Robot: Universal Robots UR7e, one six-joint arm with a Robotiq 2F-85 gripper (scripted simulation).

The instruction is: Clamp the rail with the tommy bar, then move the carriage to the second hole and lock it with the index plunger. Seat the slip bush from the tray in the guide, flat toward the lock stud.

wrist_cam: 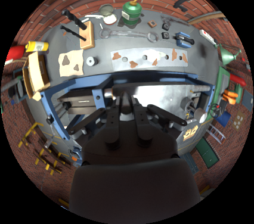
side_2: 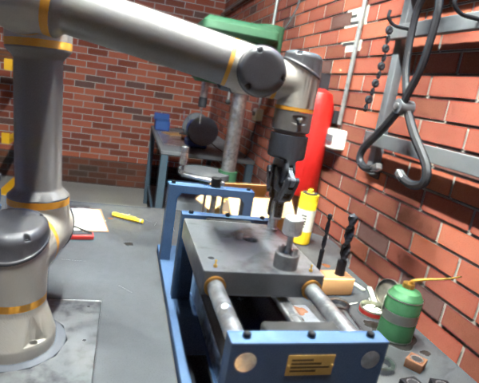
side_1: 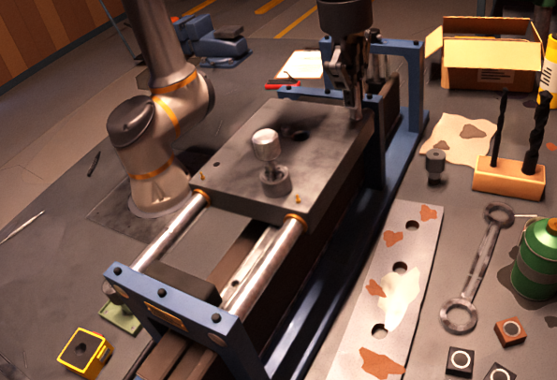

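My gripper [side_1: 356, 112] [side_2: 275, 222] [wrist_cam: 127, 101] points straight down at the far right corner of the grey carriage [side_1: 285, 159] [side_2: 248, 253] and grips the carriage's edge there. The carriage sits on two steel rails [side_1: 264, 262] [side_2: 225, 307] toward the far blue end frame [side_1: 395, 70]. The index plunger [side_1: 268, 159] [side_2: 289, 243], with a silver knob on a grey collar, stands on the carriage's near side. A dark guide hole [side_1: 300, 135] lies in the top plate behind it. The slip bush [side_1: 435, 164] [wrist_cam: 91, 61] stands upright on the table right of the jig.
Behind the jig stand a cardboard box [side_1: 488, 51] and a yellow can [side_1: 556, 68]. To the right lie a drilled strip [side_1: 395, 281], a ring spanner [side_1: 477, 266], a drill-bit block [side_1: 509, 175] and a green can [side_1: 542, 257]. The arm's base [side_1: 151, 140] stands left of the rails.
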